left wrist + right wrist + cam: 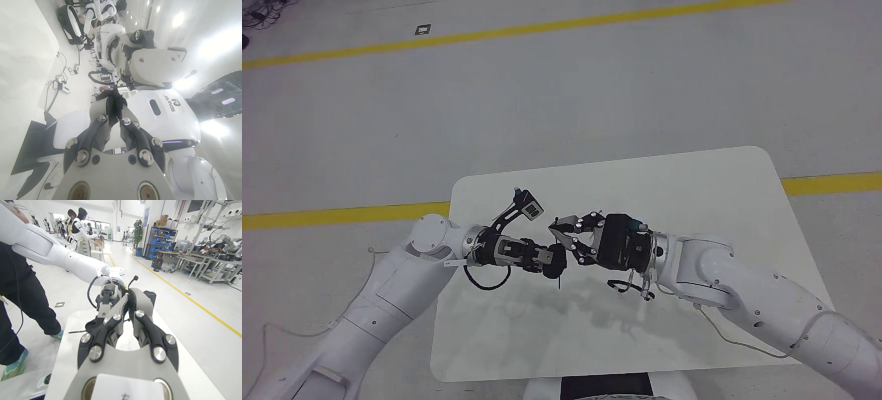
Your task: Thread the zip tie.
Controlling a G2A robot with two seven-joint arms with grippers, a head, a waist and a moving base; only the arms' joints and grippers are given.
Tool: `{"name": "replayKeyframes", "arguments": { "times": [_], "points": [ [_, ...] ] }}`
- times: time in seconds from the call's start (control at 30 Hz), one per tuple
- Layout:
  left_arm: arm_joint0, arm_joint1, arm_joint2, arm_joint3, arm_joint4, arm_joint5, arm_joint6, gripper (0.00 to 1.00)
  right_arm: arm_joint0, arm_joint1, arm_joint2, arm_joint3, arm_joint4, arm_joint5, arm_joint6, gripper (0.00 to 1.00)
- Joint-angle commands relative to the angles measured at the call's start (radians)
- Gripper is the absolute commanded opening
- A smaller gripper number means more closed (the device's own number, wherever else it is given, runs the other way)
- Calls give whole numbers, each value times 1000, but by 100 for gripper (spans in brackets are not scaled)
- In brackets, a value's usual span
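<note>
Both arms meet in the air above the white table (722, 200), a little toward 9 o'clock of its middle. The right gripper (128, 294) has its fingers pressed together on the black zip tie (135, 277) close to the head, which pokes out past the fingertips. That probably keeps the slot steady and open to reach. The left gripper (114, 100), at 9 o'clock from it, is likewise clamped on the strap, tips nearly touching the other's. A thin loose end seems to hang toward 6 o'clock. Such a short hold likely stiffens the floppy strap; the tail looks not yet threaded.
</note>
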State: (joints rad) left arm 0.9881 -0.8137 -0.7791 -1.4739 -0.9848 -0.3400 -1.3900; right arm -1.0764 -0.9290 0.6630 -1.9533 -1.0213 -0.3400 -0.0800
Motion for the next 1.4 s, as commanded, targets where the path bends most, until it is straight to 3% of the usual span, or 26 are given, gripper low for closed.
{"name": "replayKeyframes", "arguments": {
  "times": [0.0,1.27,1.37],
  "points": [
    [0,0,0,0,0,0,0,0,2,0,-2,1,0,0,1,0],
    [0,0,0,0,0,0,0,0,-6,-2,7,19,13,0,32,0],
    [7,-2,-2,-19,23,8,40,0,-9,-2,9,17,12,0,33,0]
  ]
}}
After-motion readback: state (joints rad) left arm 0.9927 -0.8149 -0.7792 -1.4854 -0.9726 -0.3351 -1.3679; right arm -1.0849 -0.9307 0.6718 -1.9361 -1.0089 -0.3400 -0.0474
